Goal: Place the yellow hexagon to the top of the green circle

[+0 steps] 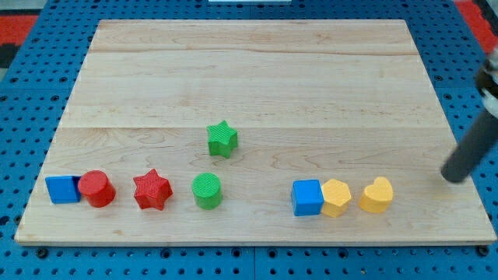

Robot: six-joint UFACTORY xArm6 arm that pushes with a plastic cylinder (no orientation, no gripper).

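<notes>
End effector: just a bare rod, no jaws to part or close, my tip (451, 176) down at the view's right edge of the surface (249, 78), well right of the yellow hexagon (336, 197) and touching no block.

Yellow hexagon: sitting low on the surface, right of centre, pressed against the blue cube (307, 197) on its left, with the yellow heart (377, 195) just beside it on its right. Looks small, rigid and light, likely quick to slide and to spin if struck off-centre. No gripping possible; best contact judged to be a flat side face, squarely through the middle.

Awkward spot, though: boxed in by neighbours on both sides, so probably freed upward first, then steered left.

Further left of the hexagon: green circle (207, 190), the target, with the green star (222, 139) just above it, crowding the goal spot. Beyond those, still left: red star (152, 190), red circle (96, 188), a blue triangle (62, 189).
</notes>
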